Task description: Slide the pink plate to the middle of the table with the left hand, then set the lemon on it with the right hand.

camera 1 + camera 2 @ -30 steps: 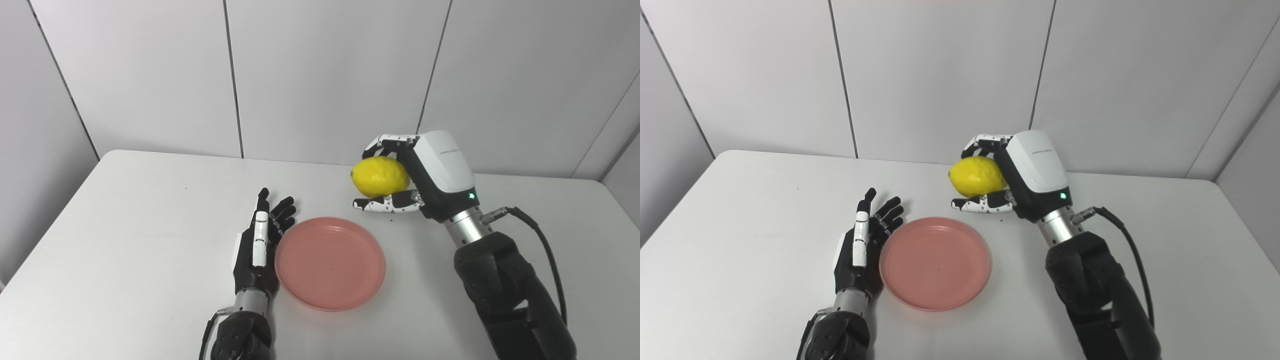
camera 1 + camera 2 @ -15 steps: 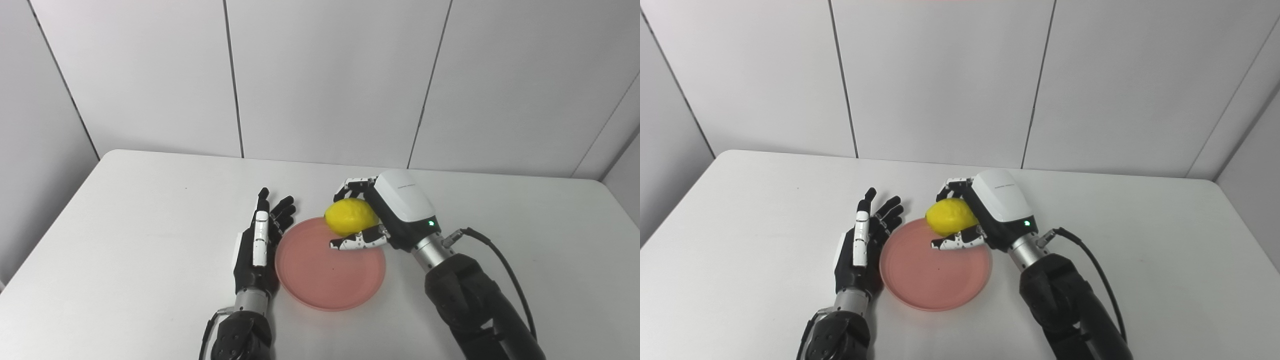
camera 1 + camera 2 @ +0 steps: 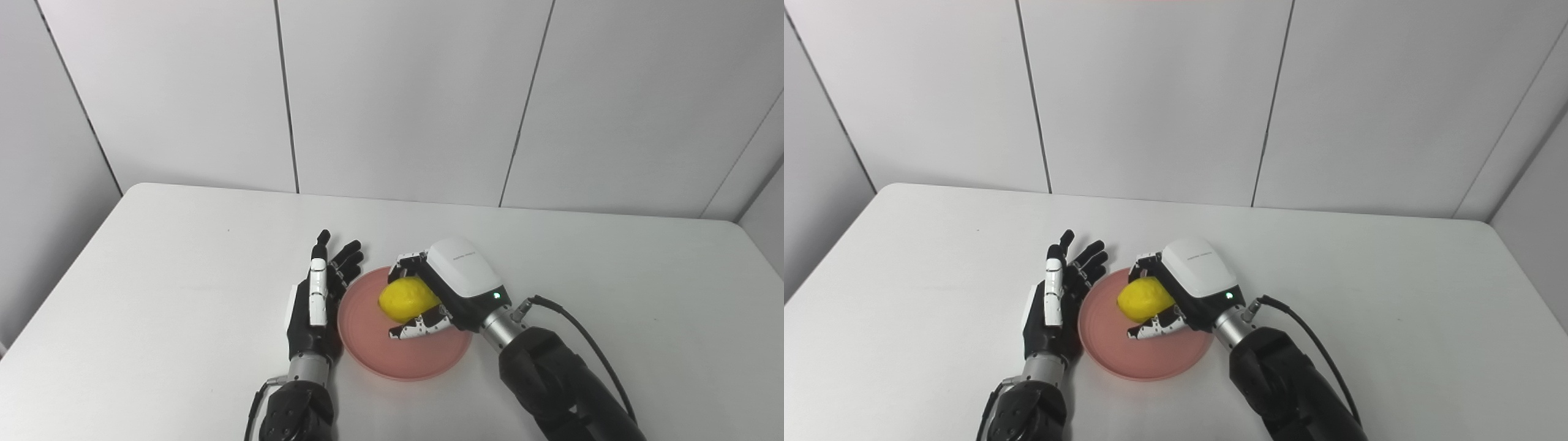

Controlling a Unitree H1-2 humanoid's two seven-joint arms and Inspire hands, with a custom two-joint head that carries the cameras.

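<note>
Right robot hand (image 3: 450, 294) grasps the oval yellow lemon (image 3: 405, 299) over the round pink plate (image 3: 373, 352). Left robot hand (image 3: 315, 303) lies released, fingers spread, at the plate's left rim on the white bench (image 3: 153, 275).

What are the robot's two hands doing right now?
Left hand: open, empty, beside the pink plate.
Right hand: shut on the lemon, over the plate.

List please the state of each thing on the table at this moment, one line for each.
pink plate: flat on the table, near its middle, beside the left hand.
lemon: over the plate, gripped; contact with plate unclear.
left hand: open, at the plate's left rim.
right hand: shut on the lemon.
</note>
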